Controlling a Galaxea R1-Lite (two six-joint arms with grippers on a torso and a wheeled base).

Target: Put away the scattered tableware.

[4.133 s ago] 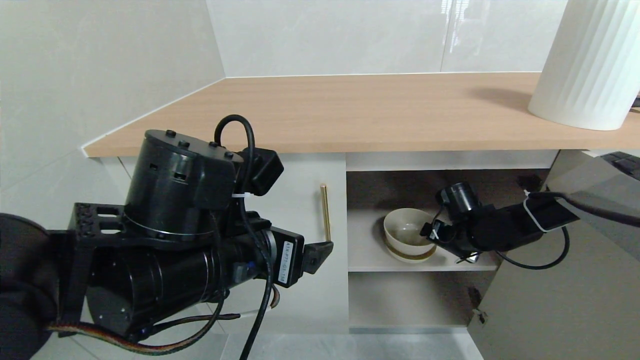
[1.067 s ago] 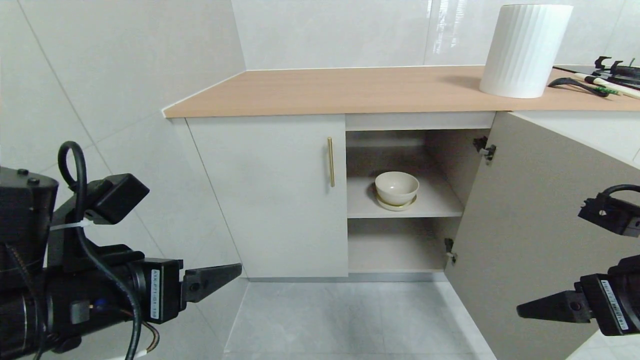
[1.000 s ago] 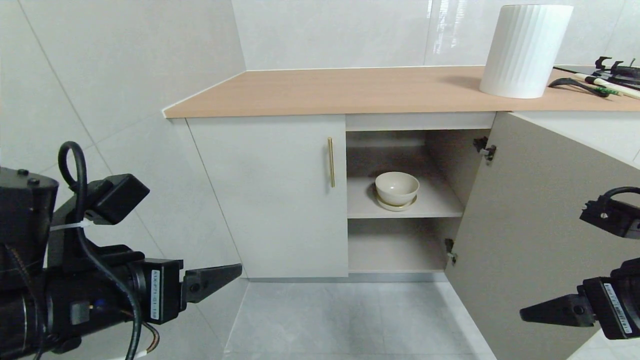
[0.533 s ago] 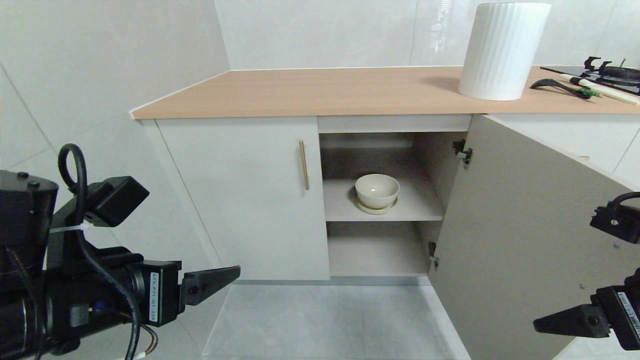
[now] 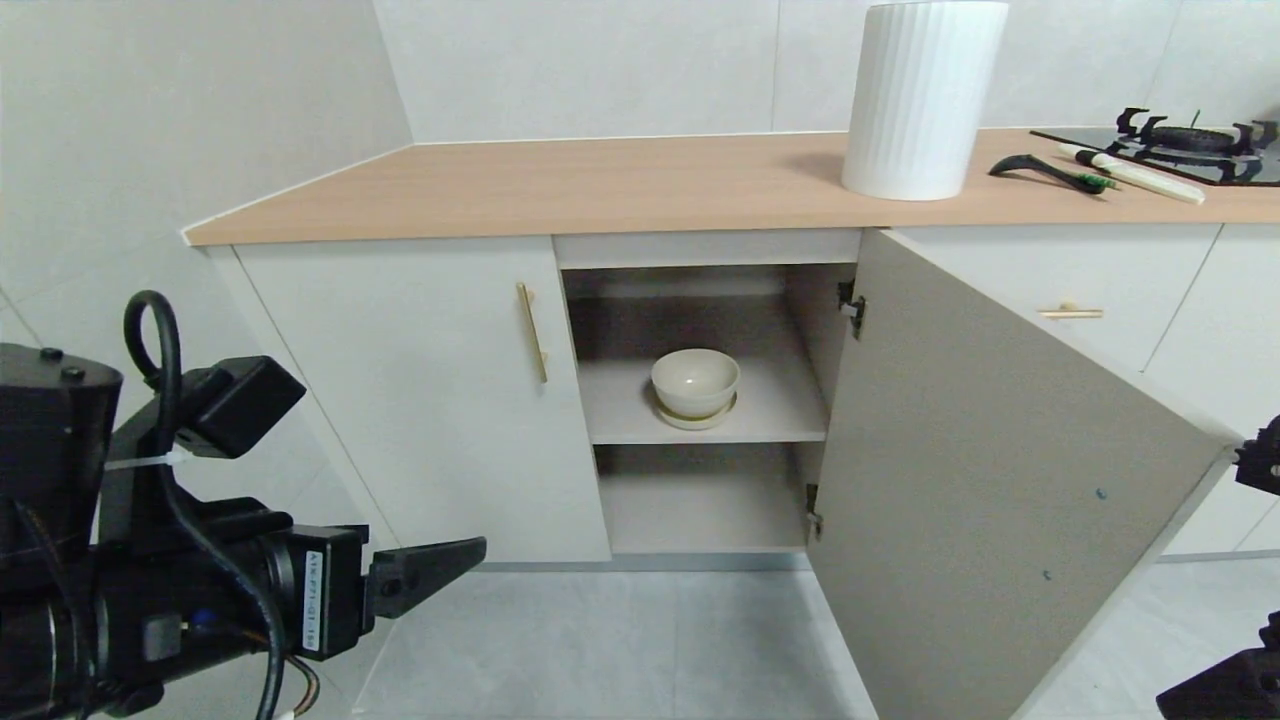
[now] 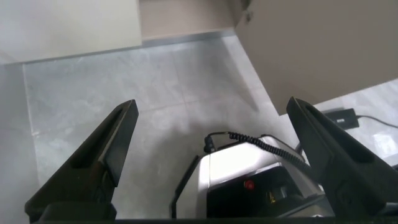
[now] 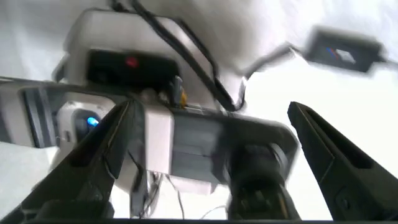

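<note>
Left hand (image 6: 210, 118) and right hand (image 7: 211, 115) both spread wide and empty, low before the open cabinet (image 5: 400, 380).
The counter (image 5: 600, 185) carries a white ribbed cylinder (image 5: 915, 100) above the hinge side. Below, the right door (image 5: 980, 480) swings far out over the floor (image 5: 620, 640), with open tiles between the hands. The head view finds the bowl (image 5: 695, 378) on a saucer (image 5: 690, 420) on the upper shelf (image 5: 775, 405), well apart from both hands. The left wrist view looks down on tiles and the door's foot.
</note>
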